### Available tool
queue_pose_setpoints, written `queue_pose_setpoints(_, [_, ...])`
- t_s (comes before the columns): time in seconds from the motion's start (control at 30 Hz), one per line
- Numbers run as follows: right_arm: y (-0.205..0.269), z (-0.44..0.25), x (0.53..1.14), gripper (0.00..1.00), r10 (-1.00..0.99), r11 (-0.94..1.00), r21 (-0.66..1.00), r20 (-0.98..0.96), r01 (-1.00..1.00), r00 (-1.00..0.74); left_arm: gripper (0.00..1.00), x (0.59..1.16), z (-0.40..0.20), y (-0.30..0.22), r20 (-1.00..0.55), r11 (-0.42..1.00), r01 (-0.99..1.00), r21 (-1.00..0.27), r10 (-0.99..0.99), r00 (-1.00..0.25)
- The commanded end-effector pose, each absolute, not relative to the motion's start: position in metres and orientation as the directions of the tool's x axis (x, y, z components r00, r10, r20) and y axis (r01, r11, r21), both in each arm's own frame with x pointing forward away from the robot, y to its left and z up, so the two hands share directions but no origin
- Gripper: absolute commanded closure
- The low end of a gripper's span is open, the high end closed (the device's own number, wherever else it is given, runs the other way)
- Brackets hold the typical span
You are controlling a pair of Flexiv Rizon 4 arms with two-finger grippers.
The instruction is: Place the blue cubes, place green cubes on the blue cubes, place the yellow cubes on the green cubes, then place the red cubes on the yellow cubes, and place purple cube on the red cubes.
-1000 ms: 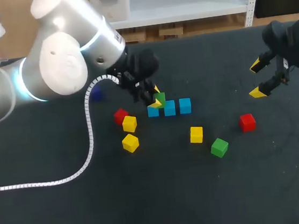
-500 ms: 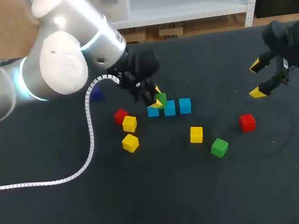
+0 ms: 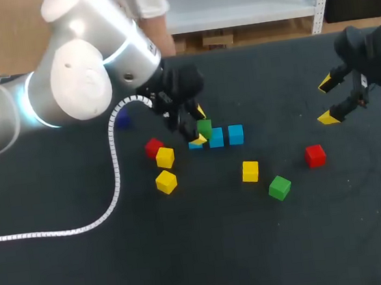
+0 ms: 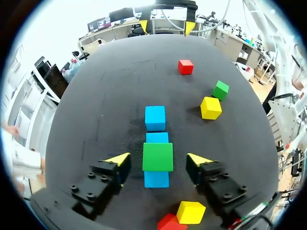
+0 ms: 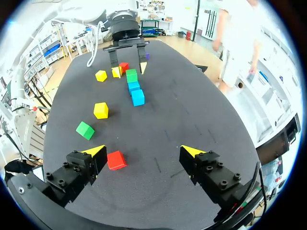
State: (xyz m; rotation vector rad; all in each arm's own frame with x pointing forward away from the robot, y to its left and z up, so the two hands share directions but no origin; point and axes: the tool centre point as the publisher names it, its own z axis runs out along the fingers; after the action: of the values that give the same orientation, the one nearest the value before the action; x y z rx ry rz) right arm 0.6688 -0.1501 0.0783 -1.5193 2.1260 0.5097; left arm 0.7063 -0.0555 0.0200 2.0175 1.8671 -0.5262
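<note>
Green cube [image 3: 204,126] now sat on the row of 3 blue cubes [image 4: 155,118]. My left gripper [image 4: 158,158] had spread wide, releasing it. Right gripper [image 5: 142,150] hung wide, empty; 1 green placed.

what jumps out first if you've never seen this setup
The bulky left arm fills much of the head view. Its left gripper is open on either side of a green cube that sits on a row of blue cubes in the middle of the dark table. A loose red cube lies near the right gripper, which hangs open.
</note>
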Motion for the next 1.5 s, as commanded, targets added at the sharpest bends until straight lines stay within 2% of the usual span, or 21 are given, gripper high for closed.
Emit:
queue_pose_setpoints(0.03, [-0.150, 0.078, 0.669, 0.00, -0.771, 0.315, 0.026, -0.576, -0.949, -0.272, 0.00, 0.709, 0.022, -0.057, -0.486, -0.083, 0.997, -0.010, 0.871, 0.067])
queue_pose_setpoints(0.17, [-0.150, 0.078, 0.669, 0.00, -0.771, 0.315, 0.026, -0.576, -0.949, -0.272, 0.00, 0.703, 0.036, -0.049, -0.537, -0.095, 0.995, -0.008, 0.840, 0.076])
queue_pose_setpoints(0.43, [-0.150, 0.078, 0.669, 0.00, -0.771, 0.315, 0.026, -0.576, -0.949, -0.272, 0.00, 0.677, 0.057, -0.001, -0.611, -0.025, 0.999, -0.027, 0.792, 0.003])
queue_pose_setpoints(1.07, [-0.150, 0.078, 0.669, 0.00, -0.771, 0.315, 0.026, -0.576, -0.949, -0.272, 0.00, 0.657, 0.066, 0.115, -0.637, 0.020, 0.999, -0.050, 0.769, -0.047])
queue_pose_setpoints(1.5, [-0.150, 0.078, 0.669, 0.00, -0.771, 0.315, 0.026, -0.576, -0.949, -0.272, 0.00, 0.671, 0.060, 0.132, -0.636, -0.014, 0.999, -0.039, 0.771, -0.014])
